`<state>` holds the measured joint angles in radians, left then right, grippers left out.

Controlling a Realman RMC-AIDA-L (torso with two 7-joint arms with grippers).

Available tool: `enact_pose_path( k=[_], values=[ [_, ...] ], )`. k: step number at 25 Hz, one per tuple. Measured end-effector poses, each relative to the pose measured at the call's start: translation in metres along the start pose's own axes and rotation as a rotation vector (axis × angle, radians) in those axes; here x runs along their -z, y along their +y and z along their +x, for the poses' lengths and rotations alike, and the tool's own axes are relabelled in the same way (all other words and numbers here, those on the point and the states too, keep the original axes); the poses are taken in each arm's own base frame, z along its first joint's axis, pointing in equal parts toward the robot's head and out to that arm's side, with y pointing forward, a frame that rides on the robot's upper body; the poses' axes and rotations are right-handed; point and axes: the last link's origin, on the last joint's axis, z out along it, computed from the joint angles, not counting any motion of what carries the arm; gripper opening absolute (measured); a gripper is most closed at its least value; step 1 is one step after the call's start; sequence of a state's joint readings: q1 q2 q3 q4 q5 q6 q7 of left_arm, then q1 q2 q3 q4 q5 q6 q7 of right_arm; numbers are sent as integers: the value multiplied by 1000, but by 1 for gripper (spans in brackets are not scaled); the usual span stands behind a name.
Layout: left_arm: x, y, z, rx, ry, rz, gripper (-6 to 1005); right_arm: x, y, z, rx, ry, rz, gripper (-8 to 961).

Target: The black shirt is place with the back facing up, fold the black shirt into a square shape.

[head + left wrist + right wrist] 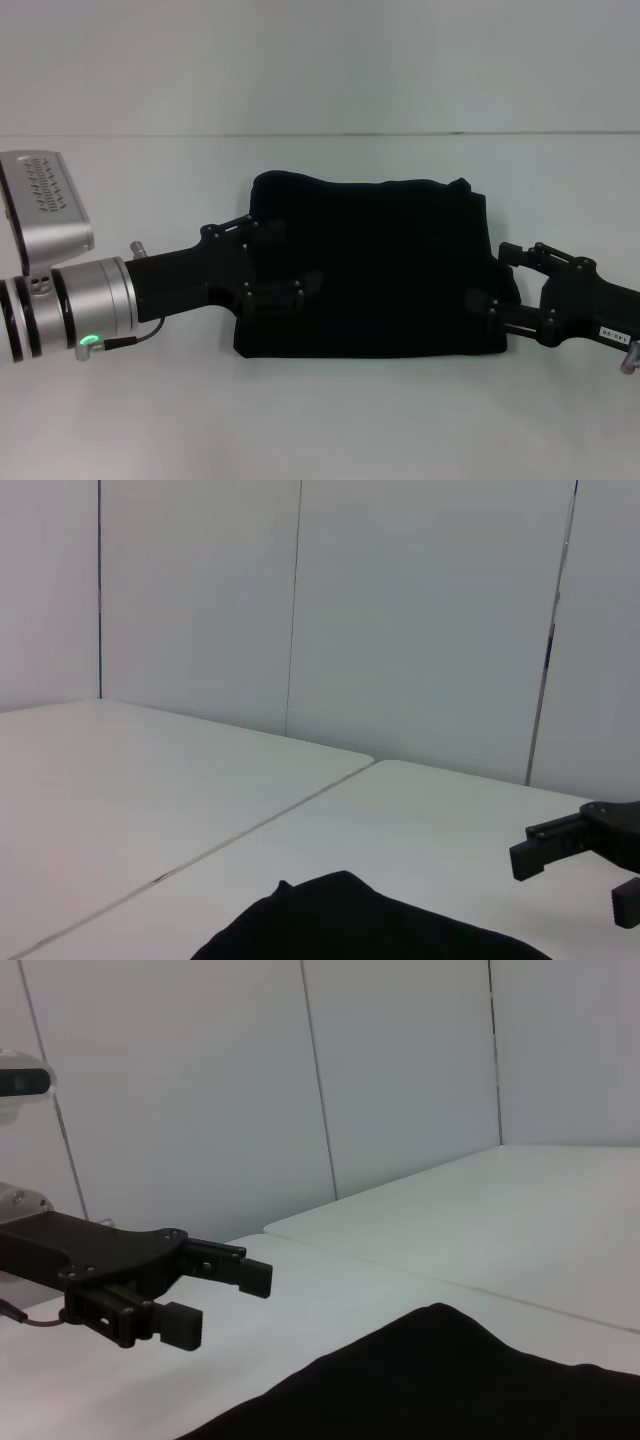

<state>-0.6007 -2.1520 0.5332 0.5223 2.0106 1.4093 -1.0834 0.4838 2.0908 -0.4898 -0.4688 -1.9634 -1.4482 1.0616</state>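
Lying folded into a rectangle, black shirt [380, 270]; both grippers' jaws spread

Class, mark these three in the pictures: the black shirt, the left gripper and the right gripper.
black shirt [385, 270]: head view, middle of the folded cloth.
left gripper [290, 262]: head view, midway between its fingertips, over the shirt's left edge.
right gripper [490, 285]: head view, between its fingertips, at the shirt's right edge.

A silver, ribbed wrist cylinder [85, 310] with black rings is seen behind the black left gripper [295, 262]; a green light and a thin cable (dark) are carried beside it. The black right gripper [490, 285] bears a white label.
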Motion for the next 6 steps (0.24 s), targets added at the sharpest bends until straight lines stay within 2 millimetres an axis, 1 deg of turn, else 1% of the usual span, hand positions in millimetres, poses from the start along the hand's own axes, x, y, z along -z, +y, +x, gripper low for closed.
enact_pose_path(
  k=[6],
  values=[
    [1,3,-5,-16,-33,-25,873,-4,3,-2,13,9,-37,888]
  ],
)
